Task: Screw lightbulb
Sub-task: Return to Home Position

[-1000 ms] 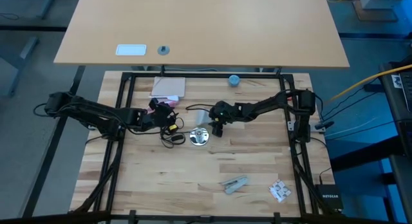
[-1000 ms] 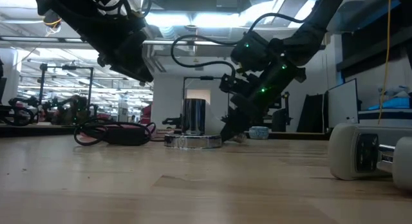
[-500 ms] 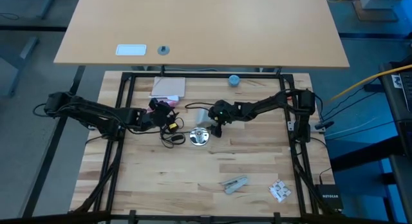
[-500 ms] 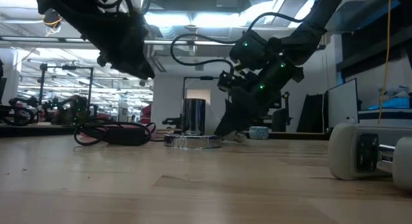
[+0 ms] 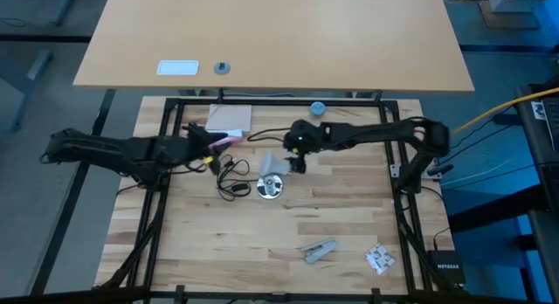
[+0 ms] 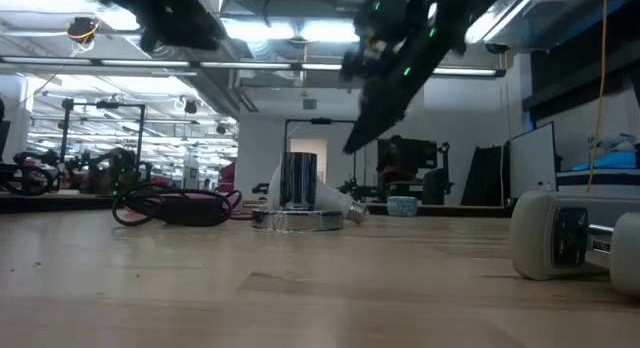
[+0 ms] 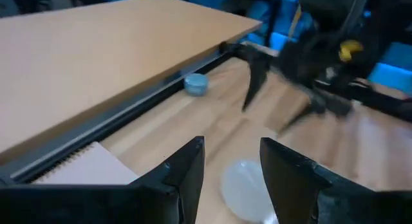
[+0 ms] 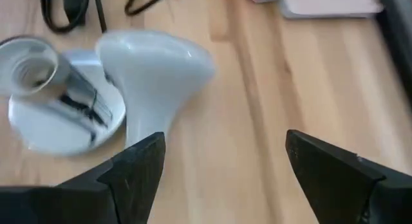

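Observation:
The white frosted lightbulb (image 5: pixel 272 162) lies on its side on the table, just beyond the round silver disc (image 5: pixel 270 187), which bears a dark upright socket (image 6: pixel 298 180). In the right wrist view the bulb (image 8: pixel 158 66) has its neck turned toward my right gripper (image 8: pixel 222 166). My right gripper (image 5: pixel 297 160) is open and empty, raised above the table just right of the bulb. My left gripper (image 5: pixel 203 145) is open and empty, raised left of the bulb; a pale round shape (image 7: pixel 244 185), likely the bulb, shows beyond its fingers.
A thin black cord (image 5: pixel 229 177) with a dark block lies left of the disc. A pale notebook (image 5: pixel 229 119) and a blue cap (image 5: pixel 317 108) lie at the far edge. A silver object (image 5: pixel 320 249) and a white packet (image 5: pixel 379 259) lie near right. Black frame rails (image 5: pixel 166 164) border the table.
My right gripper has risen from the table beside the disc and gone a little toward the far edge. My left gripper has risen. In the low view the bulb now shows lying behind the socket.

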